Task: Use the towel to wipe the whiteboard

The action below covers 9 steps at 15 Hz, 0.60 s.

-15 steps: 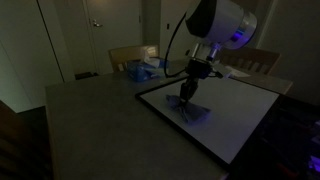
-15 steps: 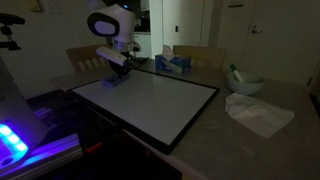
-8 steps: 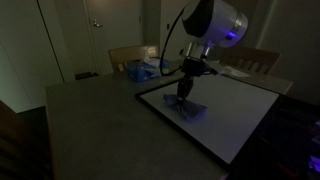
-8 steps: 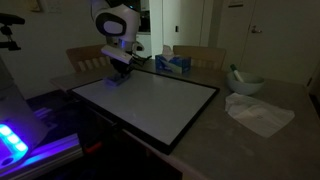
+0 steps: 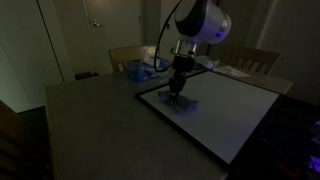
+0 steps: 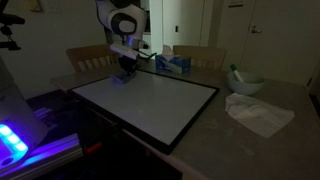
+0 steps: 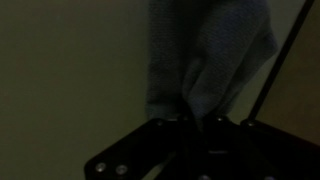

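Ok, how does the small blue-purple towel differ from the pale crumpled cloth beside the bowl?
The small blue-purple fabric towel is darker and smaller than the pale crumpled cloth. The towel sits on the black-framed whiteboard, pinched in the shut gripper; the pale cloth lies loose on the table, off the board, untouched. Both are soft, rumpled fabric.

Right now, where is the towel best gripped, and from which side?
Its bunched middle, from straight above: the towel lies soft on the flat whiteboard, so only raised folds give a hold. The claw is shut on it this way.
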Each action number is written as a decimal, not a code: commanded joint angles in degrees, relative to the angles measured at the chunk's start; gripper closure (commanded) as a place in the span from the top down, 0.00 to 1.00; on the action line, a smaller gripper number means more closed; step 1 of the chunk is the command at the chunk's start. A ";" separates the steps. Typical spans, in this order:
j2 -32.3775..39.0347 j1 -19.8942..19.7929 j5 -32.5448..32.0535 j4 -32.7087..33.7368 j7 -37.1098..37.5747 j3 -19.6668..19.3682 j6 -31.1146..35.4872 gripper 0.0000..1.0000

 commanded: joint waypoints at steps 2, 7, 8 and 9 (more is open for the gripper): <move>5.35 0.94 -7.15 6.92 6.21 -1.46 -3.72 0.03; 8.06 1.26 -11.16 12.58 8.18 -1.75 -7.52 0.03; 8.70 1.37 -11.64 13.73 8.29 -1.85 -8.34 0.03; 9.36 1.50 -12.19 14.87 8.26 -1.92 -8.94 0.03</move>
